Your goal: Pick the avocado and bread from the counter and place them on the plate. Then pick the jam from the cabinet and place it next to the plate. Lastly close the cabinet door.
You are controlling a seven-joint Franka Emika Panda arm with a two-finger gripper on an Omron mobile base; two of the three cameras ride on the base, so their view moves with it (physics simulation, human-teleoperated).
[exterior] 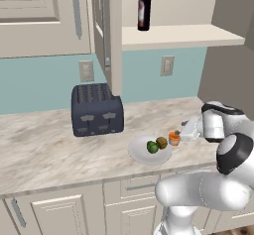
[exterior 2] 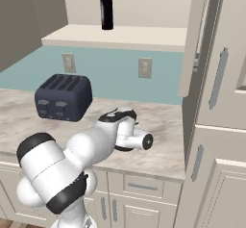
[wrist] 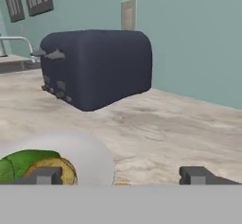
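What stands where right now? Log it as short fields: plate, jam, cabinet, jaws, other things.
plate: white plate on the counter, holding the avocado and the bread side by side
jam: orange jar on the counter just beside the plate's rim
cabinet: door open, wine bottle upright on the shelf
jaws: gripper low over the counter by the jam, jaws wide apart
other things: dark toaster behind the plate, near the wall
left to do: close the cabinet door

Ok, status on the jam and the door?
Gripper open, low over counter. Jam down beside plate; avocado and bread on it. Cabinet door open, path clear.
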